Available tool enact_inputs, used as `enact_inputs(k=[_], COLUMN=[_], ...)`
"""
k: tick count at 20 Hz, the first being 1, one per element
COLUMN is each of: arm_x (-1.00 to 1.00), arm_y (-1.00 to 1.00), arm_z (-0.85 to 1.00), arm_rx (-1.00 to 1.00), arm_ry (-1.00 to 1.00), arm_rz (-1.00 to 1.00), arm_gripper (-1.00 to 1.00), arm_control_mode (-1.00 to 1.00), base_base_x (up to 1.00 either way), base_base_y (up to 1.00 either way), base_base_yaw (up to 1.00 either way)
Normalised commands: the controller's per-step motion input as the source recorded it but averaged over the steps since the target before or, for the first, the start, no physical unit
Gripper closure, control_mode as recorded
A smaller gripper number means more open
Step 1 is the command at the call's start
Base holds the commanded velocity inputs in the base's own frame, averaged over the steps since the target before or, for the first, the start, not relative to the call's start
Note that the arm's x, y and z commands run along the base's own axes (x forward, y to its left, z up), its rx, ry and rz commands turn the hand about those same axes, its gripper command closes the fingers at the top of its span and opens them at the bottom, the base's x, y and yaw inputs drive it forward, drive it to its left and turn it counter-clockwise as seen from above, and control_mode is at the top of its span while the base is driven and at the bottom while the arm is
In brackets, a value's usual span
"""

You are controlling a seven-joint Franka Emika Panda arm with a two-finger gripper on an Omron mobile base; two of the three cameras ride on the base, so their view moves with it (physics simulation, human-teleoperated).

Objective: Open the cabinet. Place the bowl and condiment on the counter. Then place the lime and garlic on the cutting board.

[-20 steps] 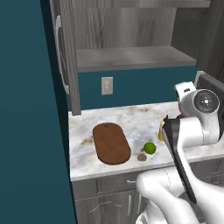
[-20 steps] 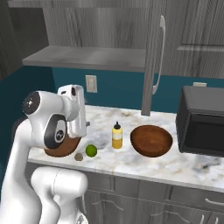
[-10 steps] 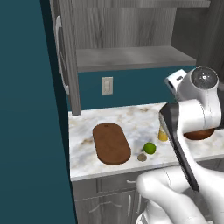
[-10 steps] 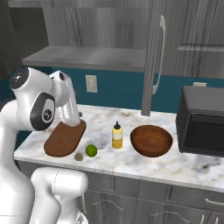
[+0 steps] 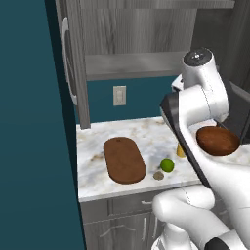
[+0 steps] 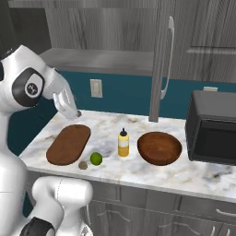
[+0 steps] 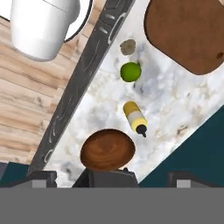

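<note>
Near front edge of surface (image 6: 138,173) we see lime (image 6: 96,158) just beside garlic (image 6: 83,165), cutting board (image 6: 69,144) left; bare marble between bottle (image 6: 123,143) and board; pincer fingers apart, empty.

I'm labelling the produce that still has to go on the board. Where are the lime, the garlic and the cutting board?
lime (image 6: 96,158), right base view, middle of its green skin.
garlic (image 6: 83,165), right base view, top of the bulb.
cutting board (image 5: 124,159), left base view, centre of its bare face.

Front edge: small green round lime (image 6: 96,158) and tan garlic bulb (image 6: 83,165) just beside dark oval wooden cutting board (image 6: 68,144).
Right end: black microwave (image 6: 213,133) blocks white marble counter (image 6: 193,175).
Middle: yellow squeeze bottle (image 6: 123,143), brown wooden bowl (image 6: 159,148).
</note>
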Motion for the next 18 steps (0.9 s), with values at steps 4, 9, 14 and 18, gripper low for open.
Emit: enact_inputs(k=[4,9,14,18], arm_x=[0.00,-0.14,-0.17,-0.19], arm_y=[0.02,0.00,0.00,0.02], arm_z=[-0.24,-0.28,-0.31,-0.37], arm_rx=[-0.14,0.14,0.18,0.16], arm_ry=[0.33,0.10,0.05,0.00], arm_rz=[0.05,0.08,0.15,0.17], arm_gripper=[-1.00,-1.00,-1.00,-1.00], arm_control_mode=[-1.00,-1.00,-1.00,-1.00], base_base_x=[0.00,0.00,0.00,0.00], base_base_y=[0.00,0.00,0.00,0.00], base_base_yaw=[0.00,0.00,0.00,0.00])
